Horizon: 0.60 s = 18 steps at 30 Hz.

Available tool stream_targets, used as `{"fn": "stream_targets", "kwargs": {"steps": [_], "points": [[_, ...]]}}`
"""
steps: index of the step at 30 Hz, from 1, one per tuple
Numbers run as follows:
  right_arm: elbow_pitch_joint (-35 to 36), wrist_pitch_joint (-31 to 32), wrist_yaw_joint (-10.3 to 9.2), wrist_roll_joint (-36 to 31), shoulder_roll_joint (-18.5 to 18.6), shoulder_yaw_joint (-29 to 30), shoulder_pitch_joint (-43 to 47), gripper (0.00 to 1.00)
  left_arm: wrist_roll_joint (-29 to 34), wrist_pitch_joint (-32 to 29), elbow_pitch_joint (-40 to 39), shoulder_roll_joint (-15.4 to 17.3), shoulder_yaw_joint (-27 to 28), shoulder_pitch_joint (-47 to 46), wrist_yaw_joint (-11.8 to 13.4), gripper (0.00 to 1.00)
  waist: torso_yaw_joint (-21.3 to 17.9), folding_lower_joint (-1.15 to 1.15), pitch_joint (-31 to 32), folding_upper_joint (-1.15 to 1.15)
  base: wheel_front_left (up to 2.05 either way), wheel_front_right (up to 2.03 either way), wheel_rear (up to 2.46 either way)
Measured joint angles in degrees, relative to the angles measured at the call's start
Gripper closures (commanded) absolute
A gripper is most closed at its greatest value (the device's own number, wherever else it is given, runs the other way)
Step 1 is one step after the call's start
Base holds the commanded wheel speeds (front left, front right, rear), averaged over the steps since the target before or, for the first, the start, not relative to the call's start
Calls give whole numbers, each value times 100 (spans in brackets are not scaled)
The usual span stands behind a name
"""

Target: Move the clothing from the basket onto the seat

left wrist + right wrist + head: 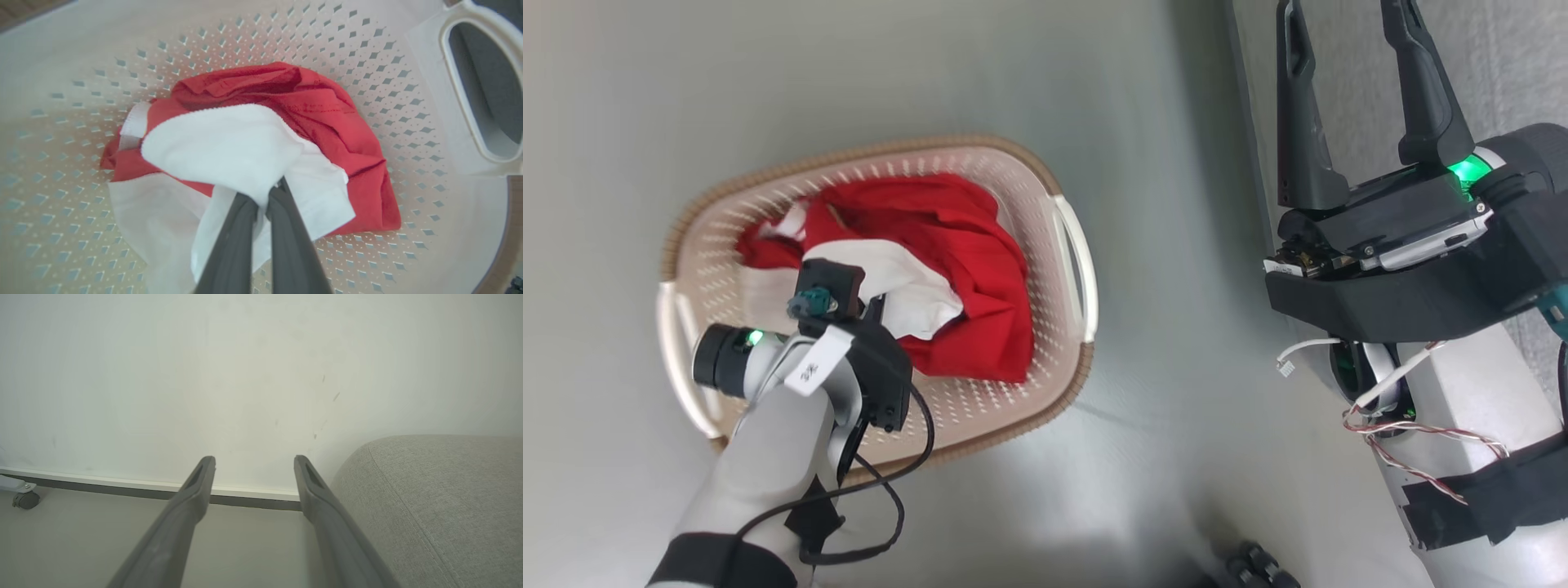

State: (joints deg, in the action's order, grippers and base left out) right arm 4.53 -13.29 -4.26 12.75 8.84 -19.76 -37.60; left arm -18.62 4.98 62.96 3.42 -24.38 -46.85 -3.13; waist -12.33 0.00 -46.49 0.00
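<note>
Clothing [327,122] is all bunched up at the bottom of the basket [245,41]. It's red sporty fabric with a white panel flopped over the top and a bit of white ribbed trim poking out at one side. The pile rests on the basket's holey bottom, more or less in the middle.

The left pincer [272,191] is down inside the basket and clamped tight on the white part. Its two dark fingers are pressed together, and the cloth puckers around the tips (you can see the folds pulling into the pinch).

The basket stands on the pale floor [931,65]. It's cream plastic with a brown rim and a white handle [1078,261] at each end.

The right pincer [253,461] is well apart from all that. It's up in the air with its fingers spread wide, holding nothing, and it points at a plain white wall [245,375].

The grey sofa [441,506] is just beside that pincer, showing a rounded edge with a faint seam line. In the head view a strip of floor lies between the sofa and the basket. There's also a little caster wheel [25,499] down by the baseboard.
</note>
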Motion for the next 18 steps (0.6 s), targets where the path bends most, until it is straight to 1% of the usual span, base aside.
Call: {"fn": "stream_targets", "kwargs": {"steps": [3, 5, 6, 10, 18], "points": [[-111, -16, 1, -1, 21, 12, 4, 0, -42, 131, 8, -10, 45, 54, -47, 100, 63, 0, 153, 0, 0, 0, 0], [-188, -24, 4, -1, 27, 32, 36, 0, -176, 245, 11, -22, 88, 104, -49, 100, 125, 0, 311, 0, 0, 0, 0], [-300, -25, 4, -1, 31, 44, 88, 0, -235, 367, 14, -36, 134, 171, -76, 100, 188, -1, 472, 0, 0, 0, 0], [-492, -41, 4, 85, 32, 145, 191, 0, -331, 599, 19, -53, 202, 296, -96, 100, 308, -1, 801, 0, 0, 0, 0], [-896, -46, -10, 278, -19, 269, 621, 0, -547, 781, 19, -94, 301, 632, -149, 100, 523, -1, 1484, 0, 0, 0, 0]]}}
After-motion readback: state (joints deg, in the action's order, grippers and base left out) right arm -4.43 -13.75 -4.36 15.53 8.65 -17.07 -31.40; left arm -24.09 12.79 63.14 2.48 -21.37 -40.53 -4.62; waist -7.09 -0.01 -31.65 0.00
